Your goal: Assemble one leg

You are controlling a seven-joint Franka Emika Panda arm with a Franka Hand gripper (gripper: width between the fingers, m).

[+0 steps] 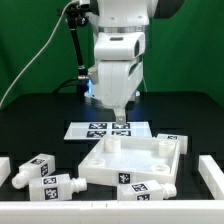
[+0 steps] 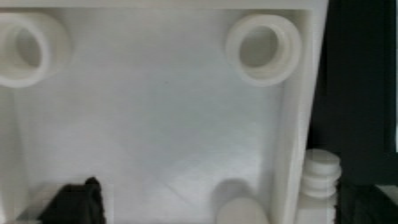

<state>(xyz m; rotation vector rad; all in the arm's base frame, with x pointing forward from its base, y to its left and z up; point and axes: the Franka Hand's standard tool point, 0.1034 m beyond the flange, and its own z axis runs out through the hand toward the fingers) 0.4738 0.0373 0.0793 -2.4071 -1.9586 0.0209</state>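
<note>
My gripper (image 1: 120, 122) hangs over the far edge of the white tabletop (image 1: 150, 172), fingers pointing down. In the wrist view one black finger (image 2: 75, 200) stands far off to one side over the tabletop's floor (image 2: 160, 120), so the jaws are spread with nothing between them. Two corner holes (image 2: 263, 45) show there. A leg's ribbed screw end (image 2: 324, 175) lies just outside the tabletop's wall. More legs lie on the table: two at the exterior view's left (image 1: 40, 170), one in front (image 1: 140, 190), one at the right (image 1: 172, 142).
The marker board (image 1: 100, 128) lies just behind the tabletop, under the arm. White rails (image 1: 212, 172) bound the table at both sides. A blurred pale rounded shape (image 2: 231, 205) sits near the fingers; I cannot tell what it is.
</note>
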